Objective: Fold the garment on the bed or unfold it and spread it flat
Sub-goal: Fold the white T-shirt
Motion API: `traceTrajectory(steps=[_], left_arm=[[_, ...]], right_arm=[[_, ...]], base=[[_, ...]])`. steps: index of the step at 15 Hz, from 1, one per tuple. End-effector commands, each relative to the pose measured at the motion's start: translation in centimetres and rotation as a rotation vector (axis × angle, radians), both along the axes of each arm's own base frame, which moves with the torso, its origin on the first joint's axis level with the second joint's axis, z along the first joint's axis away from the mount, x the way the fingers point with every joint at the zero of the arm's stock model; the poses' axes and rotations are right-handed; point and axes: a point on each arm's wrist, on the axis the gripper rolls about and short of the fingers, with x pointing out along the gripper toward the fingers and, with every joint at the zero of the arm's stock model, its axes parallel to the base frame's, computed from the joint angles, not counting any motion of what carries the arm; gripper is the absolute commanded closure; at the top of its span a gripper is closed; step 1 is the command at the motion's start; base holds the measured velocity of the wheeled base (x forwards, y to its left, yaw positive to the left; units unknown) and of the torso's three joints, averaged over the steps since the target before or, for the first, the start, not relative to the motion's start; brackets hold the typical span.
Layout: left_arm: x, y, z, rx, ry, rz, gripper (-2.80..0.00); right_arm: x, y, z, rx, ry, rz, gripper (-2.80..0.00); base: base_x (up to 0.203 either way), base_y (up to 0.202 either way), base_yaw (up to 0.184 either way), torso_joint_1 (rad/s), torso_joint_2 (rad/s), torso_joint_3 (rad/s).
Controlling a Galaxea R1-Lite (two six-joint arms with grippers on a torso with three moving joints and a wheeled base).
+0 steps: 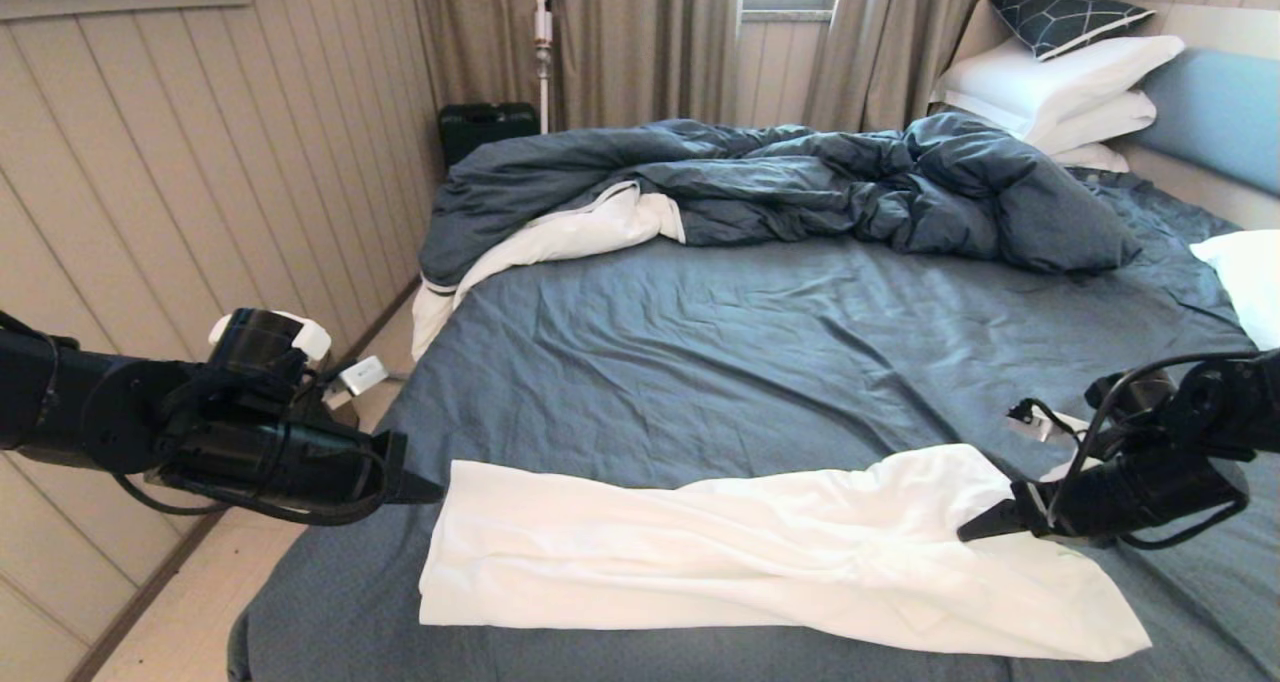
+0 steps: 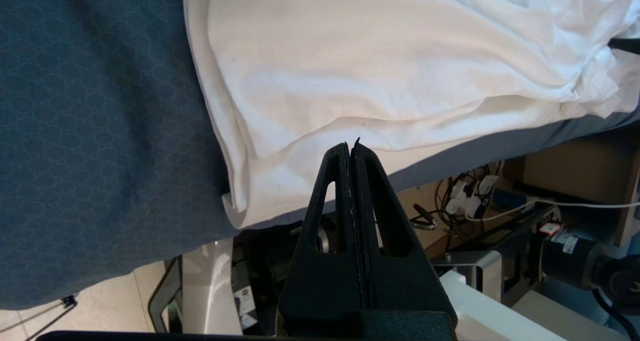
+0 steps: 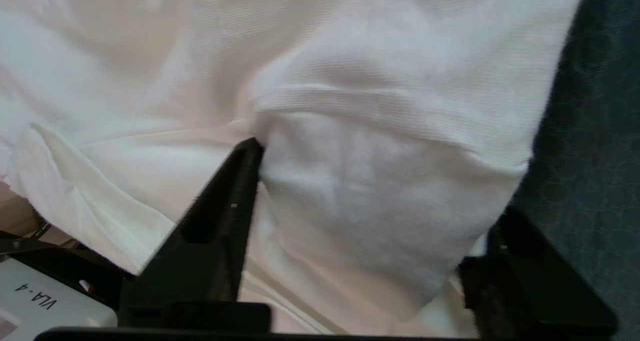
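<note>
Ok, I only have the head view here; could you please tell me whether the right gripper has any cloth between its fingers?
Observer: Yes, the right wrist view shows the right gripper open, with a fold of the garment bulging between its fingers.
Operator: Thank you. And is the left gripper holding anything?
Observer: No; the left wrist view shows the left gripper shut and empty, its tips pointing at the garment.

The right gripper [image 3: 370, 191] does not yet grip the garment [image 1: 760, 552]; cloth hides one finger's tip. The bed [image 1: 700, 362] is cut off at the head view's right edge.
</note>
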Motion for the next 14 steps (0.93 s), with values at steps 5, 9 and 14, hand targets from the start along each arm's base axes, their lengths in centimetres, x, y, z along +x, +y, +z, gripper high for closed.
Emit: traceTrajectory(steps=[5, 9, 14], left_arm=[[0.2, -0.1, -0.5, 0.0, 0.019, -0.002, 0.0], [0.2, -0.1, -0.5, -0.002, 0.02, -0.003, 0.0], [0.2, -0.1, -0.5, -0.002, 0.02, -0.003, 0.0]], right_arm=[[-0.8, -0.6, 0.8, -0.003, -0.012, -0.02, 0.0], [-1.6, -4.3, 2.1, -0.026, -0.064, -0.127, 0.0], [-2.2, -7.3, 2.3, -0.042, -0.082, -0.201, 0.0]], base=[[0.0, 0.0, 0.0, 0.0, 0.0, 0.0], [0.0, 0.0, 0.0, 0.0, 0.0, 0.0], [0.0, 0.0, 0.0, 0.0, 0.0, 0.0]])
